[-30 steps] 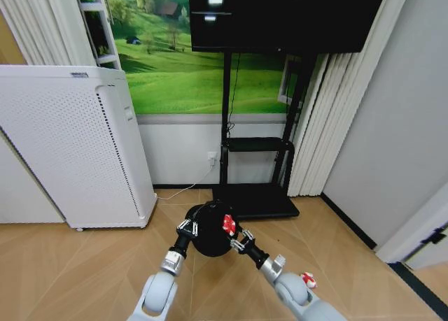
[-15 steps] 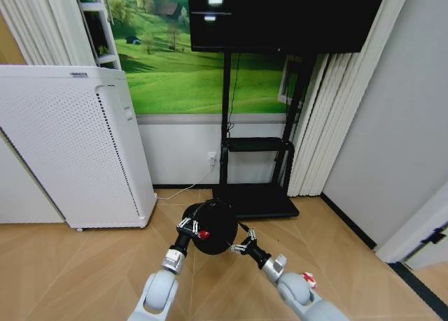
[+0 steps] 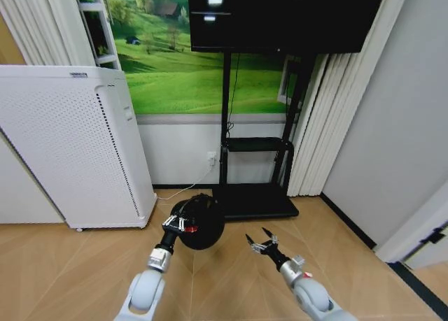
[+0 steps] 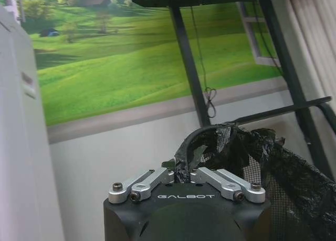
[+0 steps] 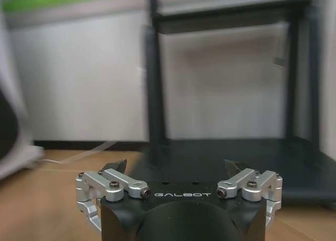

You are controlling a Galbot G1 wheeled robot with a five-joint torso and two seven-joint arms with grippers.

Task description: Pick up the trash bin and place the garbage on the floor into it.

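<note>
Since a second ago, both arms have shifted: my left gripper (image 3: 181,226) has carried the trash bin (image 3: 199,221) toward nine o'clock, and my right gripper (image 3: 262,245) has pulled away from the bin toward four o'clock, now with nothing in it. A second ago a red-and-white wrapper sat at the bin's mouth by my right fingers; now a small red patch (image 3: 190,229) shows at the rim beside my left gripper.

My left gripper is clamped narrow on the bin's rim, pinching the black liner and mesh; in the left wrist view the fingers (image 4: 152,178) close on the crumpled black edge and the trash bin (image 4: 262,167) hangs beyond them, held off the floor (image 3: 70,272). My right gripper is spread wide, fingers (image 5: 113,183) apart, low over the floor and well apart from the bin.

A second red-and-white wrapper (image 3: 306,275) lies on the parquet just beside my right forearm, at about four o'clock from the bin.

At ten o'clock stands the white air purifier (image 3: 70,146), near the bin. At twelve o'clock the black TV stand (image 3: 255,195) sits with its base plate on the floor just behind the bin, a dark screen (image 3: 280,17) above it. Behind is a green meadow mural (image 3: 182,76), with pale curtains (image 3: 329,125) at one o'clock and a white cable (image 3: 185,188) trailing along the skirting. A dark strip (image 3: 420,286) edges the herringbone wood at three o'clock.
</note>
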